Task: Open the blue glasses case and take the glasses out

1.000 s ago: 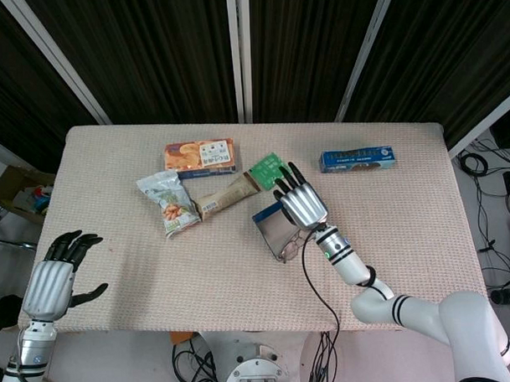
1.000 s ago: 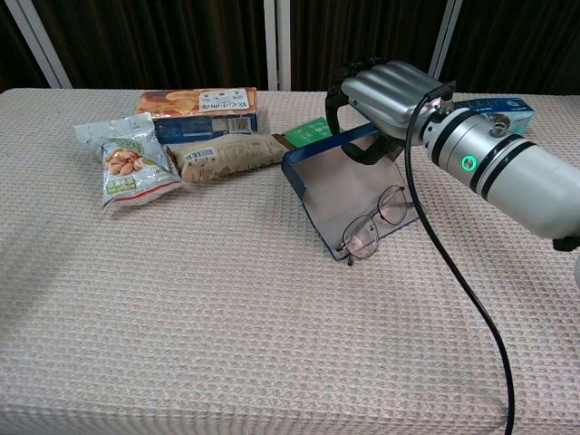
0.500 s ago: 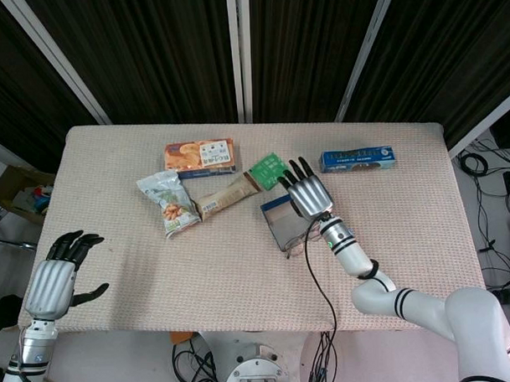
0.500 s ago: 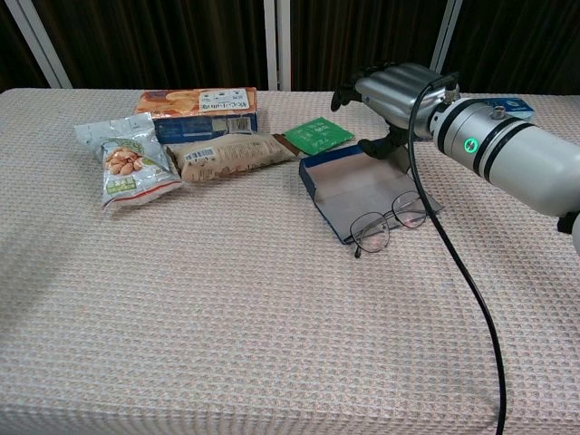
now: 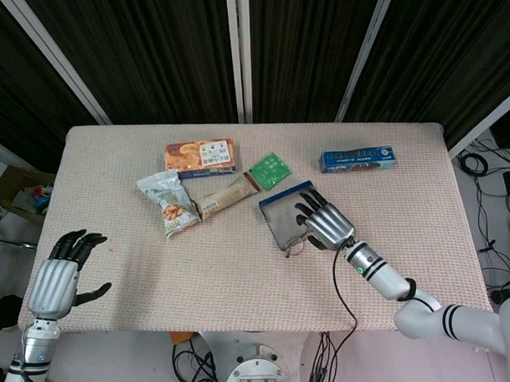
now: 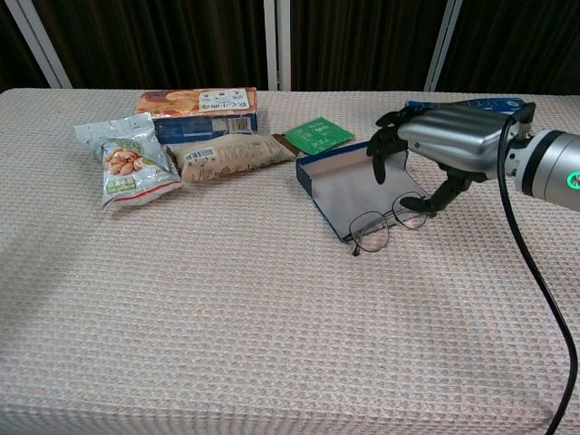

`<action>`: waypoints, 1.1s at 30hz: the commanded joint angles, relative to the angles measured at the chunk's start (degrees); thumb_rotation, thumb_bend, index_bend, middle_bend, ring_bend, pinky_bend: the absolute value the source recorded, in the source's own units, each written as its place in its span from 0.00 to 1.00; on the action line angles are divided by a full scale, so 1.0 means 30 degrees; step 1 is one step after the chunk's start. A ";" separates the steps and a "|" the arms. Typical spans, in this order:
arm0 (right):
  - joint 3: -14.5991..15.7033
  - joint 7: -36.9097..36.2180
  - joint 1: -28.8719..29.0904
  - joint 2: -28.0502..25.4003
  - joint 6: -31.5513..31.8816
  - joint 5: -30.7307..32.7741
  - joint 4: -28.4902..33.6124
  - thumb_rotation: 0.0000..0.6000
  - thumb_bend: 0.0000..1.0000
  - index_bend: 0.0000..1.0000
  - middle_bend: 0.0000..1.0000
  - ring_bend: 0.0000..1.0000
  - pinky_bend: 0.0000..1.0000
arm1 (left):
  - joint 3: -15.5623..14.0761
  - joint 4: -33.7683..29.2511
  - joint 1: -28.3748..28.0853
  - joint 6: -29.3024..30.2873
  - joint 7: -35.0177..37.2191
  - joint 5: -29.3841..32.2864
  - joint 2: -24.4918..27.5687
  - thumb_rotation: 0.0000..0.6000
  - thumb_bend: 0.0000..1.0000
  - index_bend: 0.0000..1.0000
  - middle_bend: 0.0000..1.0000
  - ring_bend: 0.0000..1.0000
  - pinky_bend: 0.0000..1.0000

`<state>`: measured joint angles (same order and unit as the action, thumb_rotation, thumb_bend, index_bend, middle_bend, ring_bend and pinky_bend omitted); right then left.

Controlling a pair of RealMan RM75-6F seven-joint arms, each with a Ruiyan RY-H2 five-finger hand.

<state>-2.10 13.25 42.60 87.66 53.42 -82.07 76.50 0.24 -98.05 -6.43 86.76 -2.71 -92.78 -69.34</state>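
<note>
The blue glasses case (image 5: 281,211) (image 6: 344,186) lies open and flat near the table's middle. The thin-framed glasses (image 5: 295,242) (image 6: 387,226) rest at its near edge, one lens on the case and one on the cloth. My right hand (image 5: 325,224) (image 6: 446,148) hovers over the case's right side with fingers spread and curved downward. Its thumb tip (image 6: 424,207) is at the right lens, and whether it touches I cannot tell. The hand holds nothing. My left hand (image 5: 60,277) hangs open over the table's near left corner, seen only in the head view.
A biscuit box (image 5: 200,156) (image 6: 198,107), a snack bag (image 5: 168,202) (image 6: 122,161), a brown bar packet (image 5: 226,196) (image 6: 231,156) and a green sachet (image 5: 269,167) (image 6: 319,134) lie left of and behind the case. A blue box (image 5: 357,159) sits at the back right.
My right hand has let go of the case's far side and drawn back to the right. The tilted case dropped flat, and the glasses stayed at its near edge.
</note>
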 commanded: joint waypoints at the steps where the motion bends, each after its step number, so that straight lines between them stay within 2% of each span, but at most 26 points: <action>1: 0.0270 -0.0434 -0.0126 0.0363 -0.0236 -0.0287 -0.0593 1.00 0.32 0.42 0.21 0.00 0.00 | -0.0013 -0.0055 -0.0007 0.0016 -0.0054 -0.0062 -0.0027 1.00 0.03 0.23 0.22 0.12 0.14; 13: 0.0127 -0.1006 0.0138 0.1650 -0.0289 -0.0875 -0.2468 1.00 0.33 0.46 0.22 0.00 0.00 | -0.0068 -0.0127 0.0182 0.0228 -0.0091 -0.0011 0.0058 1.00 0.03 0.23 0.22 0.12 0.14; 28: -0.0003 -0.1212 0.0189 0.2321 -0.0297 -0.0986 -0.3535 1.00 0.39 0.62 0.25 0.01 0.00 | -0.0089 0.0086 0.0309 0.0377 0.0083 -0.0028 0.0013 1.00 0.03 0.23 0.22 0.12 0.14; 33: 0.0086 -0.1344 0.0173 0.1828 0.0150 -0.1504 -0.2956 1.00 0.44 0.69 0.28 0.02 0.00 | -0.0080 0.0074 0.0348 0.0447 0.0117 -0.0043 0.0067 1.00 0.03 0.23 0.22 0.12 0.14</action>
<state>-2.02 9.49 43.09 93.89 53.40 -85.87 66.74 0.00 -97.83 -5.39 88.10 -2.36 -92.90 -69.13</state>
